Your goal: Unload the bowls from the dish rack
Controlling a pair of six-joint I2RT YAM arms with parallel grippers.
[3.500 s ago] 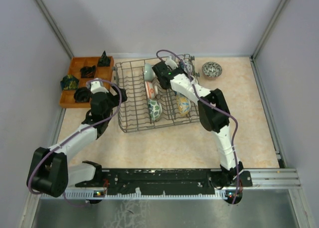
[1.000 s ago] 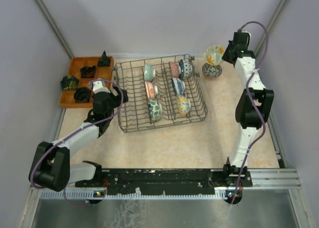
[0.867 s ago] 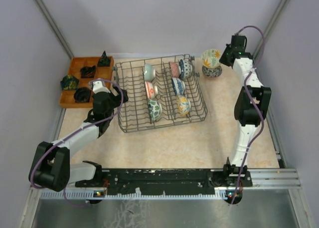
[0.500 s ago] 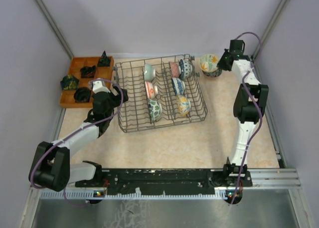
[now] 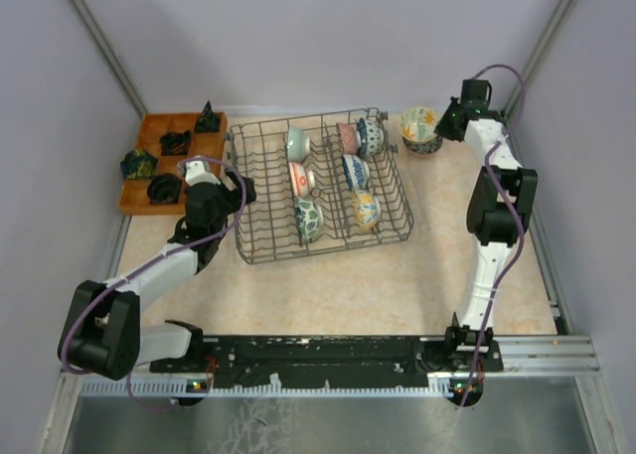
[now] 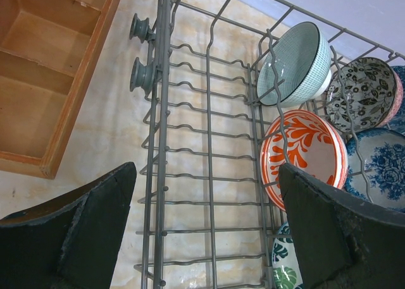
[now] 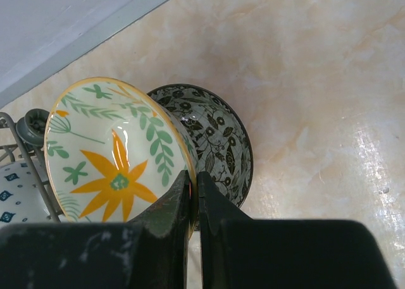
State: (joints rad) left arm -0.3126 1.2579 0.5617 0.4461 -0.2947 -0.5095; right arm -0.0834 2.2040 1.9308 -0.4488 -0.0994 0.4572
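The dish rack (image 5: 260,201) stands mid-table with several bowls upright between its tines, among them a pale green one (image 5: 295,142), a red-and-white one (image 5: 301,179) and a yellow one (image 5: 365,211). My right gripper (image 5: 444,124) is at the far right corner, shut on the rim of a yellow-flower bowl (image 7: 114,156). That bowl is tilted and sits partly inside a dark floral bowl (image 7: 218,137) on the table. My left gripper (image 6: 209,238) hangs open over the rack's empty left rows, with the red-and-white bowl (image 6: 304,156) beside its right finger.
An orange compartmented tray (image 5: 149,126) with dark objects sits at the far left, close to the rack. Walls close in the table on the left, back and right. The rack's corner (image 7: 25,128) lies just left of the held bowl.
My right gripper has carried the yellow-flower bowl right and a little down, onto the dark floral bowl. The left arm has not moved.
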